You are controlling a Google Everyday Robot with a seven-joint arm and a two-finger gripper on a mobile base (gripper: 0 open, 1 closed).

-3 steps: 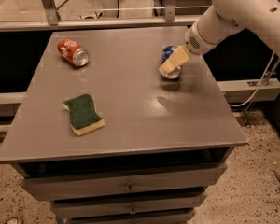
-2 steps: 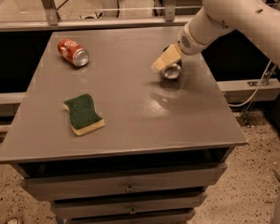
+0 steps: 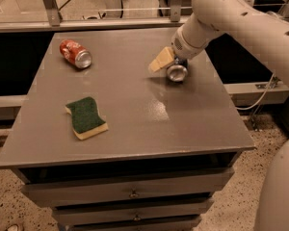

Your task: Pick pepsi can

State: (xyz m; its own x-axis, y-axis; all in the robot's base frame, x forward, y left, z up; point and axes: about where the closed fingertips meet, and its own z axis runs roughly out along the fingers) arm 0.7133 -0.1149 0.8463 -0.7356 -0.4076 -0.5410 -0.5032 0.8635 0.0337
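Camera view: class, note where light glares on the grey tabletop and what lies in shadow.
Camera view: a pale sheen marks the grey tabletop centre-right, in front of the small aluminium pepsi can; the can's silver end glints at the end effector, back right; the recess under the top is dark.

gripper (image 3: 169,65) at pepsi can (image 3: 177,73), red can (image 3: 75,54) and sponge (image 3: 85,116) well apart

Gripper (image 3: 166,65) hangs low (arm (image 3: 231,13) angled down from upper right).
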